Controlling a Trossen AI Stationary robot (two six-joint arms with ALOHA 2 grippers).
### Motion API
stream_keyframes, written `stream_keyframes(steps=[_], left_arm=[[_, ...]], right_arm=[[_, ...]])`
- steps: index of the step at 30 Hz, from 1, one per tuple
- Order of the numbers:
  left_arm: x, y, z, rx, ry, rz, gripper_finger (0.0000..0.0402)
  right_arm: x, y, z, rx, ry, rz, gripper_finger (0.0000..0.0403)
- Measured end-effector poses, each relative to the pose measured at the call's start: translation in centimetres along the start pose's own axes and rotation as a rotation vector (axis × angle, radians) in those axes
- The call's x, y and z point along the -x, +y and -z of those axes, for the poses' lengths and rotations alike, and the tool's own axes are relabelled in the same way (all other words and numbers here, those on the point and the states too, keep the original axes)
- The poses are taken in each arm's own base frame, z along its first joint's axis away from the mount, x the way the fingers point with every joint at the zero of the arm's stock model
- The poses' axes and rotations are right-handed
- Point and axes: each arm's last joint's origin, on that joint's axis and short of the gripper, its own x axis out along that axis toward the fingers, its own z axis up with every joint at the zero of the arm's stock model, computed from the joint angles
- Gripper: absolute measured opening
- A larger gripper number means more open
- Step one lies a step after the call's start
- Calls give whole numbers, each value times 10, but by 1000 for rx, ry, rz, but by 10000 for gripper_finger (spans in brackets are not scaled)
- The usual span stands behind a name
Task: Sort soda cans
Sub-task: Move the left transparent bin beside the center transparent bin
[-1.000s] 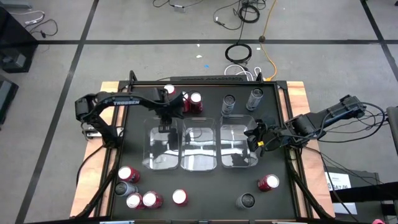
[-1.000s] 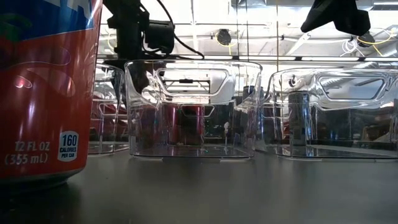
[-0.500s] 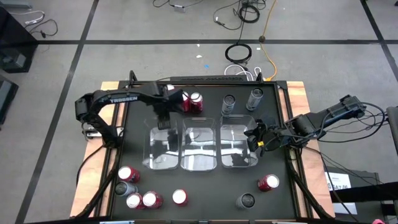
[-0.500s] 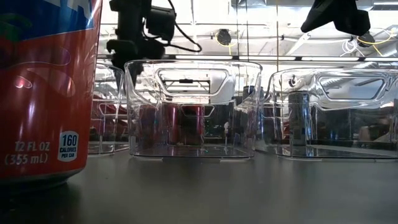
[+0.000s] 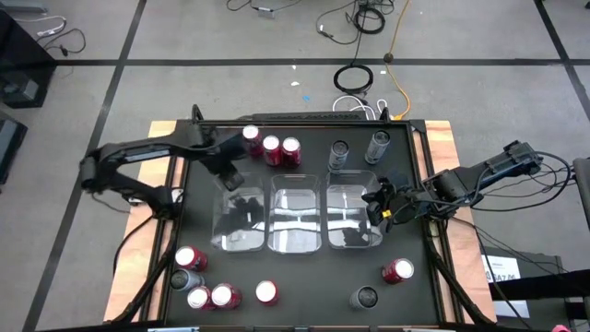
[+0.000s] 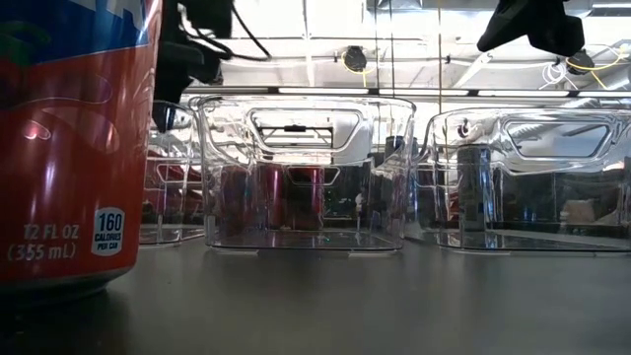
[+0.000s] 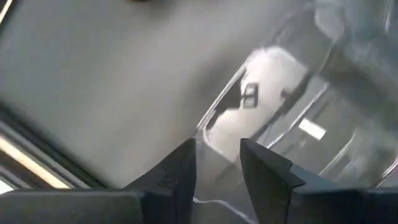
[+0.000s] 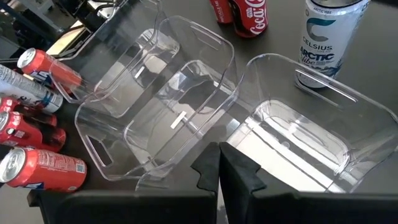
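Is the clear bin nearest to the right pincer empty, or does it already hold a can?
Empty. The right bin shows only its bare clear floor in the high and right wrist views; the white Celsius can stands outside, behind its far wall.

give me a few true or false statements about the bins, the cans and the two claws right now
1. Three clear bins sit side by side mid-table. True.
2. Every bin holds a can. False: in the high view all three look empty.
3. The left claw holds a red can. False: its fingers are apart with nothing between them.
4. Three red cans stand together behind the bins. True.
5. The right claw is wide open over the middle bin. False: it is shut, at the right bin's edge.
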Motion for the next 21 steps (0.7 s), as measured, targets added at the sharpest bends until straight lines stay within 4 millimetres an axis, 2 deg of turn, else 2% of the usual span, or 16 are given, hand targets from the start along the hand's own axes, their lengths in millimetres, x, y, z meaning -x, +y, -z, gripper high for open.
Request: stream_keyframes(steps=[5, 9, 17, 21], left_arm=[[0, 11, 22, 291, -42, -17, 135], [-7, 14, 37, 432, -24, -26, 135], [-21, 1, 57, 523, 25, -36, 135], [-21, -7, 62, 528, 21, -34, 135]], right_arm=[[0, 0, 0, 7, 0, 0, 4], [0, 0, 0, 14, 4, -1, 4], [0, 0, 1, 41, 18, -8, 4], [0, 0, 1, 51, 28, -13, 4]])
